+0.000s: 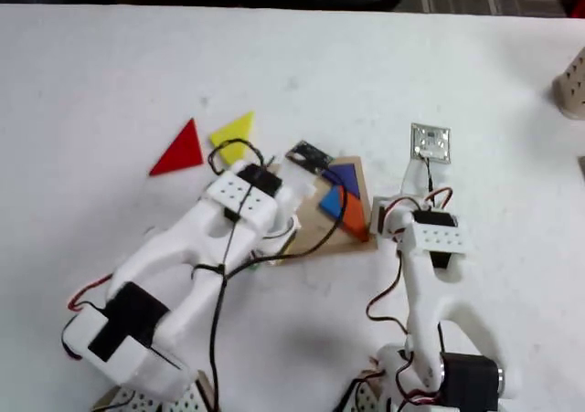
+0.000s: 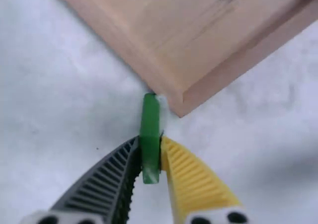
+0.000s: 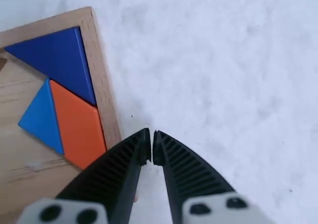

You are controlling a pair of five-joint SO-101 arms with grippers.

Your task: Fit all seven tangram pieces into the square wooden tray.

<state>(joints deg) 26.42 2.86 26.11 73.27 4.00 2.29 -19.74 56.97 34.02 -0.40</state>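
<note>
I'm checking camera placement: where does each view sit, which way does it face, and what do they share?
High view: fixed above the table, looking down; left arm and right arm flank the tray.
Left wrist view: on the left arm, facing down along the left gripper, fingers shut on the green piece at a tray corner.
Right wrist view: on the right arm, facing down along the shut right gripper, beside the tray.
Shared: high and right wrist views show the orange piece.

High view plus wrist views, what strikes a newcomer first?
The left gripper pinches a green piece on edge beside the corner of the wooden tray. Inside lie a dark blue triangle, light blue triangle and orange piece; a red triangle and yellow triangle lie on the table.
</note>
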